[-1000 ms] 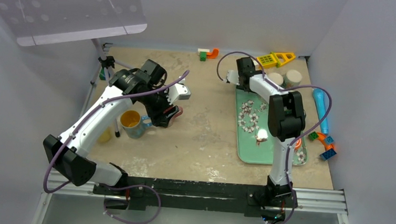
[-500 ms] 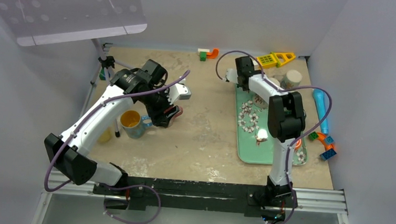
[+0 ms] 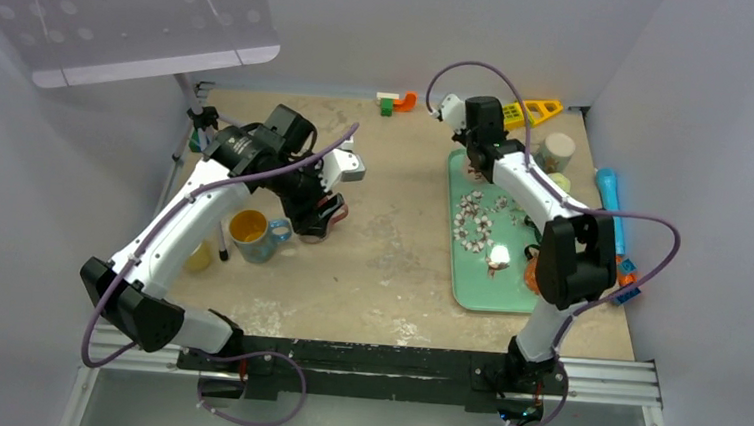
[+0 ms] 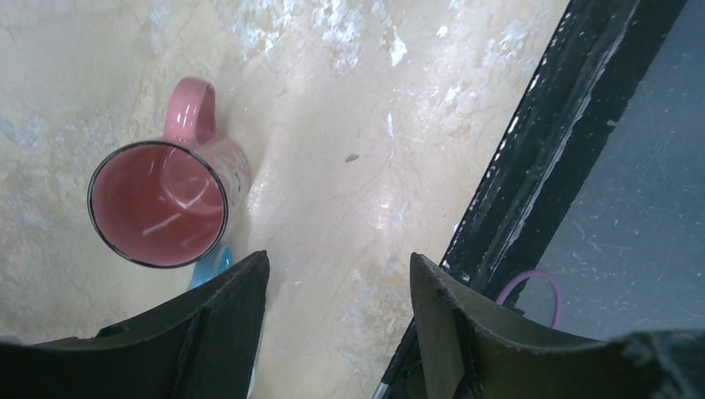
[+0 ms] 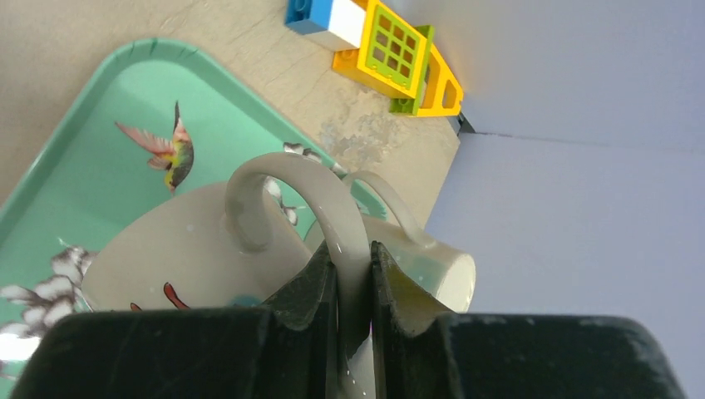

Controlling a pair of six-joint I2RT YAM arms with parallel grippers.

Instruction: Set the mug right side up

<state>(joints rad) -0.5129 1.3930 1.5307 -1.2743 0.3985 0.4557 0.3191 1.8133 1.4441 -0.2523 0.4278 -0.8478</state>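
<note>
White glazed mug [image 5: 158, 258]: probably stiff, slick, breakable; handle [image 5: 342, 233] is the sure hold, right jaws pinched on it; left jaws gape empty.

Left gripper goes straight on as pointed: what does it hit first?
Likely bare table, right of the upright pink mug; nothing else lies between the open fingers. Depth is hard to judge.

soft, even light is coming from overhead, leaving only faint, soft-edged shadows in the top view. glare is shining off the tabletop [image 4: 391, 208] at the centre of the left wrist view. the right claw [image 5: 353, 274] is sitting dark and blurred along its view's bottom edge.
</note>
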